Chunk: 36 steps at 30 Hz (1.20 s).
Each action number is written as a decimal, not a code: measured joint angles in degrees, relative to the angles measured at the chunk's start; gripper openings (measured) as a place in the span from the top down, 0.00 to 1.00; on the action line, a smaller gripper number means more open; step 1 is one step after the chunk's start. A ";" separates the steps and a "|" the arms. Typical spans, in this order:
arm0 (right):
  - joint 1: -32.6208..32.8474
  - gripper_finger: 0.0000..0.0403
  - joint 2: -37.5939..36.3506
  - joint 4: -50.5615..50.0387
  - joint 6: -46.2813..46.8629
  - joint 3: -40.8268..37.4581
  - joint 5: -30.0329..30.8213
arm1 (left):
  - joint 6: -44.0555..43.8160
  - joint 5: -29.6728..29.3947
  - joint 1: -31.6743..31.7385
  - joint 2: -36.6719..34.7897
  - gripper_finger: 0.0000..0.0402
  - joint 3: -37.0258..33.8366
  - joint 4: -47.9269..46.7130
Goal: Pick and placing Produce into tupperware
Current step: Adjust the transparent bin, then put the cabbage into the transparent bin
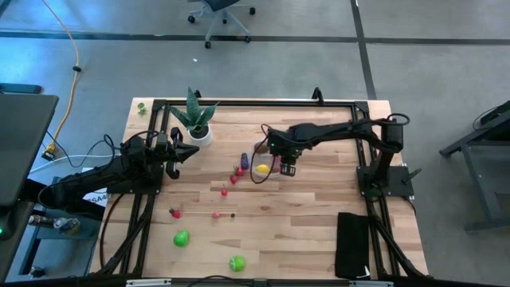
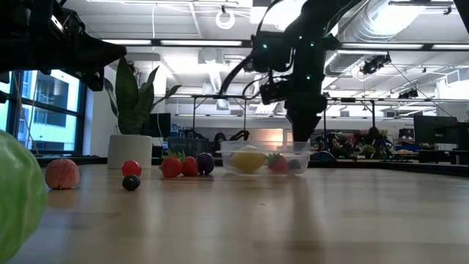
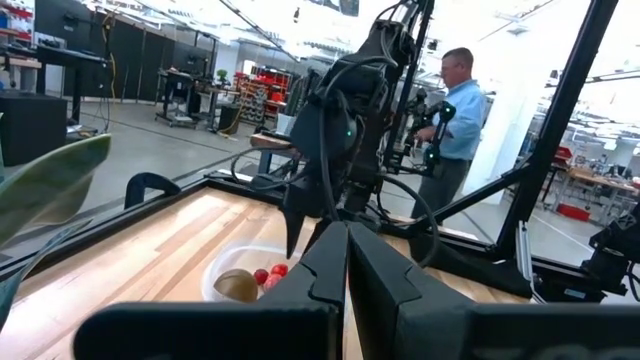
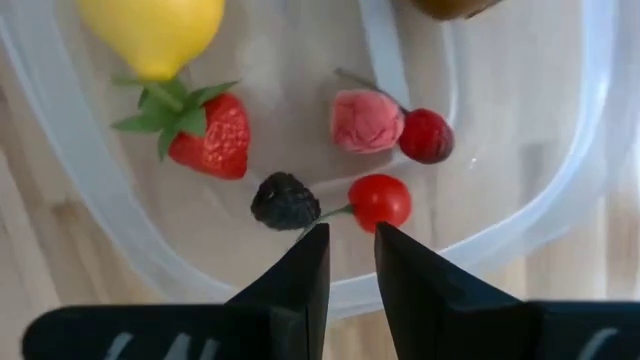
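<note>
Right wrist view has the right gripper (image 4: 351, 250), fingers a narrow gap apart and holding nothing, hanging over the tupperware (image 4: 520, 215) near the desk's middle, probably having just dropped produce beside the strawberry (image 4: 205, 135) and lemon (image 4: 155, 32), while the left gripper (image 1: 182, 151), shut, waits near the plant pot (image 1: 199, 135).

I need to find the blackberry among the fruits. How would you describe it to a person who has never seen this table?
Find the clear tupperware near the table's middle, directly under the right gripper. Inside lies a blackberry, just beyond the fingers, next to a red cherry tomato. It is the only black, bumpy piece in there; its neighbours are red, pink or yellow.
</note>
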 joint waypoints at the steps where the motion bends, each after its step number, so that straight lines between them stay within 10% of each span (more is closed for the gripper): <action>1: 0.23 0.82 0.00 -0.92 0.56 0.00 0.00 | 0.00 0.00 0.01 0.00 0.99 -0.01 -0.02; 22: 6.55 0.82 -5.95 -2.42 4.98 -0.02 7.38 | 0.00 0.00 0.00 0.00 0.99 -0.01 0.00; 36: 8.74 0.82 -44.41 25.73 1.44 -26.74 4.77 | -0.01 -0.02 0.01 0.02 0.99 -0.01 -0.02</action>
